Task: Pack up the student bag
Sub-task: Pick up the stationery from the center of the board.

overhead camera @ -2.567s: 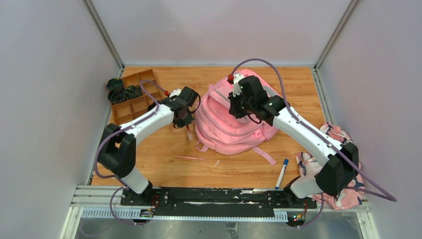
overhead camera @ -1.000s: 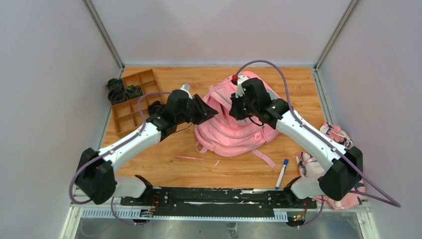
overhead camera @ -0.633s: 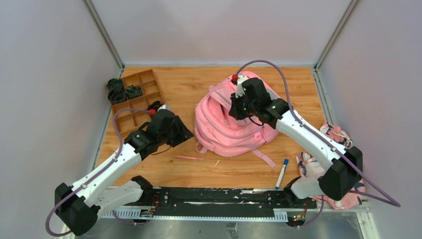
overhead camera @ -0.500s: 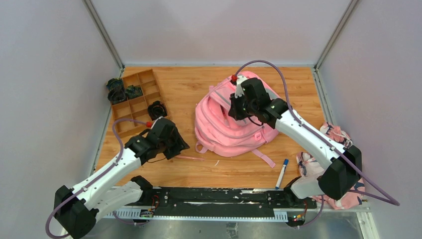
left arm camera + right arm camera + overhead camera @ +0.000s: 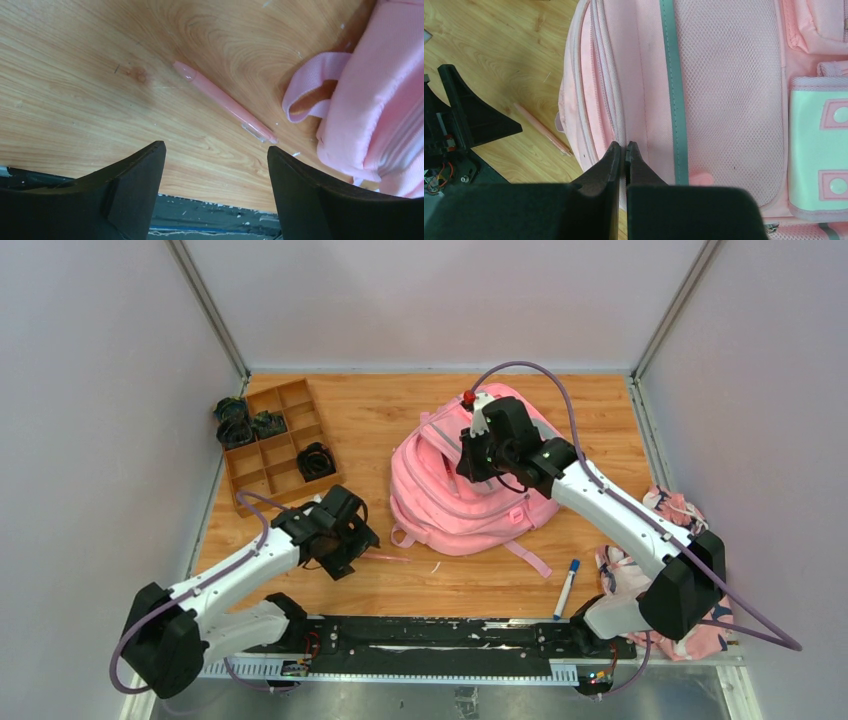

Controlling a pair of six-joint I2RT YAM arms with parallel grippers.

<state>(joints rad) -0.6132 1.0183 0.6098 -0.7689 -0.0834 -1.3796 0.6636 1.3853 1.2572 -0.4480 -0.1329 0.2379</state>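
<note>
The student bag [image 5: 450,502], pink with grey trim, lies in the middle of the table. Its mesh front and mint-green patch fill the right wrist view [image 5: 729,90]. My right gripper [image 5: 625,146] is shut on the bag's zip edge near its left side, and from above [image 5: 472,468] it sits over the bag's top. A pink pen [image 5: 385,557] lies on the wood just left of the bag's strap loop. My left gripper [image 5: 215,150] hangs open above the near table edge. Nothing is between its fingers, and the pen [image 5: 225,102] lies just beyond the tips.
A wooden divided tray [image 5: 262,472] at the back left holds black items. A blue marker [image 5: 567,586] lies near the front right. A pink floral cloth [image 5: 690,638] is bunched by the right arm's base. A small white scrap [image 5: 436,567] lies near the pen.
My left arm has pulled back from the bag's opening to the near left, ending over the pink pen with its jaws spread wider. The right gripper has kept its pinch on the bag.
</note>
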